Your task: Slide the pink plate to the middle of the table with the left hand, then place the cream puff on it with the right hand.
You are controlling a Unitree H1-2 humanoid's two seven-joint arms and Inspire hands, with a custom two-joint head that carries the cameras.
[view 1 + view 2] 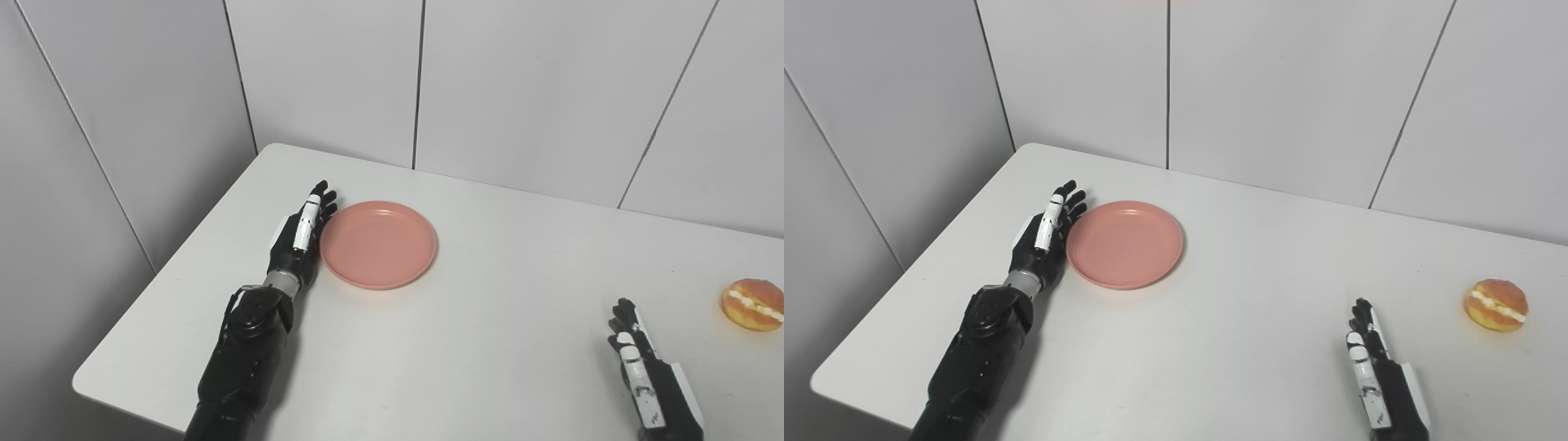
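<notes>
Left hand (298, 236) sits left of centre in the frame, edge-on to the table, fingers straight and loosely apart, pointing toward the far wall; it grips nothing. Its palm side lies against or just beside the left rim of the pink plate (378, 244); actual contact cannot be confirmed from either view. The plate lies flat, bare, left of centre, on the left part of the white table (490, 257). The black forearm runs down from the hand to the bottom edge of the frame, near the table's left edge. Right hand (1375, 376) is at the lower right, also edge-on, fingers extended and a little apart, holding nothing; the lower part of it is cut off by the frame's bottom edge. Cream puff (1496, 305) lies at the far right of the frame, up and to the right of the right hand, near but apart from it, well apart from the plate. Bare tabletop runs between plate and puff, and between right hand and puff. Grey wall panels (520, 79) stand behind the table, across the upper frame.
</notes>
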